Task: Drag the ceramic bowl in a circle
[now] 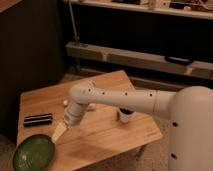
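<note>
bowl: the green ceramic bowl (33, 153) is closest to the camera, sitting flat at the near-left corner of the table, right by the edge. Glossy inside with a darker rim, and nothing in it as far as I can see.

gripper: the gripper (58, 132) is just up and right of the bowl, pale fingers pointing down-left at the rim's far-right side. The jaws are spread wide with nothing in them. The tip is right at the rim in the picture, but I honestly can't tell if it's touching or somewhere above.

table: a low wooden table (110, 142) with a light plank top, standing at an angle to the camera.

black thing: a flat black rectangular object (38, 120) lies on the left side of the table, just behind the bowl and left of the gripper. It's not touching either one.

arm: the white arm (125, 100) reaches in from the right and crosses over the middle of the table, bending down at the wrist.

cup: a small white cup (126, 116) with a dark inside stands near the middle-right of the table, its top partly hidden behind the arm.

small white bit: a little pale object (91, 106) lies on the tabletop and peeks out right behind the wrist. It's too small to make out.

robot body: the big white body (192, 130) fills the right edge.

background: a long dark ledge (140, 57) runs behind the table, with dim shelving above it.
</note>
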Available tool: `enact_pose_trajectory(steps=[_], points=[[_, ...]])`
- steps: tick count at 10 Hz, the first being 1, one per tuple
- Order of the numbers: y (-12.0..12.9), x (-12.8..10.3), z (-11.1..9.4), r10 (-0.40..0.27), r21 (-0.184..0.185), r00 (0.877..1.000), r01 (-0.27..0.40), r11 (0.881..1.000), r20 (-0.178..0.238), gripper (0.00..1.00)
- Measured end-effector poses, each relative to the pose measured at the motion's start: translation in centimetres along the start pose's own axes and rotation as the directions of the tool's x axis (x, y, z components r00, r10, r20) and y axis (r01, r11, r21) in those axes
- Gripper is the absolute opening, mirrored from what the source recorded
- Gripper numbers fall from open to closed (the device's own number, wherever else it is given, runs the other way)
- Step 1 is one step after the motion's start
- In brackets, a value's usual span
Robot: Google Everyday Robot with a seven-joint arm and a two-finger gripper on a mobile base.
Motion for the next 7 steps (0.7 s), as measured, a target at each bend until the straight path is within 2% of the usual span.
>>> enact_pose_trajectory(steps=[2,3,4,5,6,7], points=[[0.0,0.0,0.0,0.0,0.0,1.0,0.0,1.0,0.0,0.8],[0.0,0.0,0.1,-0.003,0.008,1.0,0.003,1.0,-0.011,0.8],[-0.3,0.1,0.0,-0.026,0.03,0.999,0.027,0.999,-0.04,0.8],[-0.8,0.6,-0.2,-0.07,0.07,0.99,0.079,0.994,-0.119,0.8],[-1.5,1.5,-0.5,-0.106,0.11,0.964,0.136,0.985,-0.242,0.8],[-2.0,2.5,-0.5,-0.12,0.137,0.942,0.17,0.976,-0.315,0.8]])
